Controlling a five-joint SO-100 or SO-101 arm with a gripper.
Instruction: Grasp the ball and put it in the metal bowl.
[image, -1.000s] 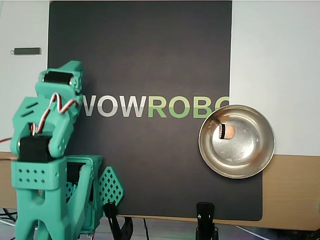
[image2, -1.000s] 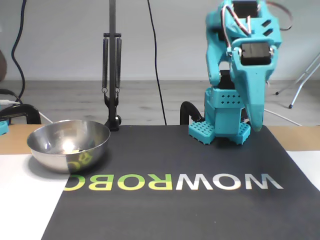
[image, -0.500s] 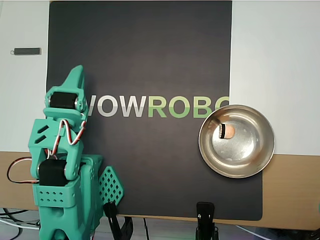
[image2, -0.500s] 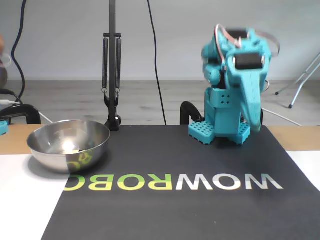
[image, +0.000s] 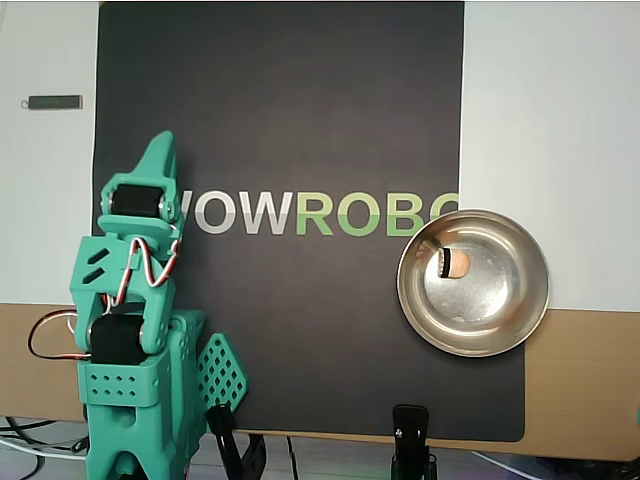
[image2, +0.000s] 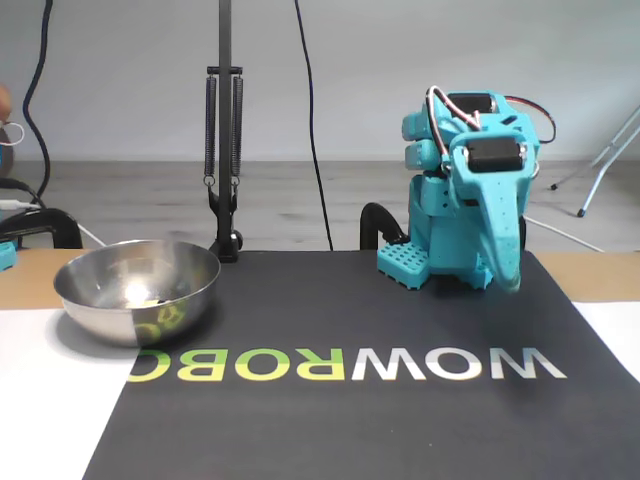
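Steel, the one metal bowl (image: 473, 282) at right is holding one ball (image: 457, 263); nothing is blocking it. Gripper (image: 161, 150), lower left, is showing narrow jaws, holding nothing.

**Tabletop, mat and what rests on them**

The tabletop (image: 580, 390) is light wood along its near edge in the overhead view, with white sheets (image: 550, 120) covering the rest on both sides. A dark mat (image: 300, 330) printed "WOWROBO" lies across the middle. The metal bowl (image: 473, 282) sits on the mat's right edge in the overhead view, overlapping the white sheet and the wood. The arm's teal base (image2: 440, 262) stands at the mat's corner. A small dark bar (image: 54, 102) lies on the white sheet, far left.
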